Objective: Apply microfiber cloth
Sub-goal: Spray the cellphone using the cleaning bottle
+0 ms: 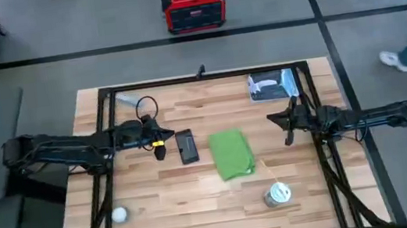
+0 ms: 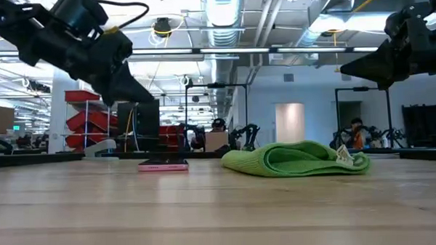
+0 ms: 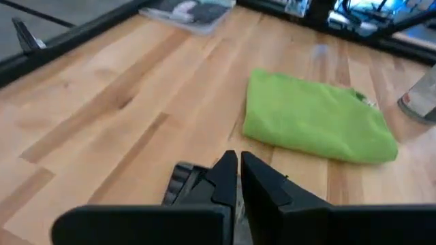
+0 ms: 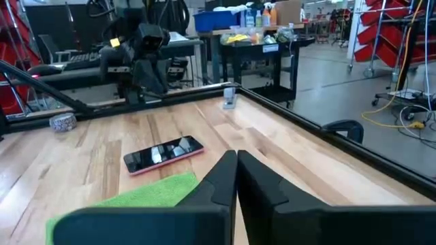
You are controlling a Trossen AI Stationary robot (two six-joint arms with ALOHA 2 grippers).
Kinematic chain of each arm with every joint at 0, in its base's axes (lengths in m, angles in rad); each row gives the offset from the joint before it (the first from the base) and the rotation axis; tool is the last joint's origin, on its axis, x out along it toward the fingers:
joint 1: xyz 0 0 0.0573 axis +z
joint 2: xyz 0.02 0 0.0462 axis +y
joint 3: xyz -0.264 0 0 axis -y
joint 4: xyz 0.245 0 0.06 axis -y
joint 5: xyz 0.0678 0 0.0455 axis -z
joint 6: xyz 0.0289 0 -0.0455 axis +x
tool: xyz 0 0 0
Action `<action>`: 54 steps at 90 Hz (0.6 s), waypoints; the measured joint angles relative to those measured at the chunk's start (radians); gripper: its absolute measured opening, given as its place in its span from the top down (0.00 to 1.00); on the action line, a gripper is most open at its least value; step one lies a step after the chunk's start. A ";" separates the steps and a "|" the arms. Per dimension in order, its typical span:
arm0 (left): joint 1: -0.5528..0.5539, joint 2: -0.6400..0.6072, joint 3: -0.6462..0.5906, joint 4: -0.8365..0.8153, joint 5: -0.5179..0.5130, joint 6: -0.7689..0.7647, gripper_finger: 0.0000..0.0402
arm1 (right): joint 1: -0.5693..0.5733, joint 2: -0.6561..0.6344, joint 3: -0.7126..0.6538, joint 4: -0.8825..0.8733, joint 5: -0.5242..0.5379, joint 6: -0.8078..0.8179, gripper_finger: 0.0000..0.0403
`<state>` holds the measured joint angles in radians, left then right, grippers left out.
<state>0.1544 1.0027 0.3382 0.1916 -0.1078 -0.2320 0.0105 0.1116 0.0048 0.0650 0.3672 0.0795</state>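
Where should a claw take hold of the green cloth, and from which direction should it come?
Probably best from straight above, pinching the folded edge of the cloth on its right side, nearest the right claw. The cloth lies flat and folded beside the phone, so a pinch there should gather several layers. Both claws hang shut above the table.

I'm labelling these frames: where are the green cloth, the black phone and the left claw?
green cloth (image 1: 232, 154), high view, middle of the fabric.
black phone (image 1: 186, 146), high view, middle of its face.
left claw (image 1: 160, 152), high view, at its fingertips.

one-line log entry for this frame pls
cloth: folded, on table, untouched | phone: beside cloth | left gripper: shut, above table | right gripper: shut, raised
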 joint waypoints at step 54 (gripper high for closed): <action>-0.050 0.176 0.000 0.007 0.020 -0.031 1.00 | 0.000 0.000 0.000 0.000 0.000 0.000 1.00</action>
<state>0.1040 1.1792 0.3382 0.1986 -0.0878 -0.2633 0.0106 0.1119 0.0048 0.0650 0.3671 0.0795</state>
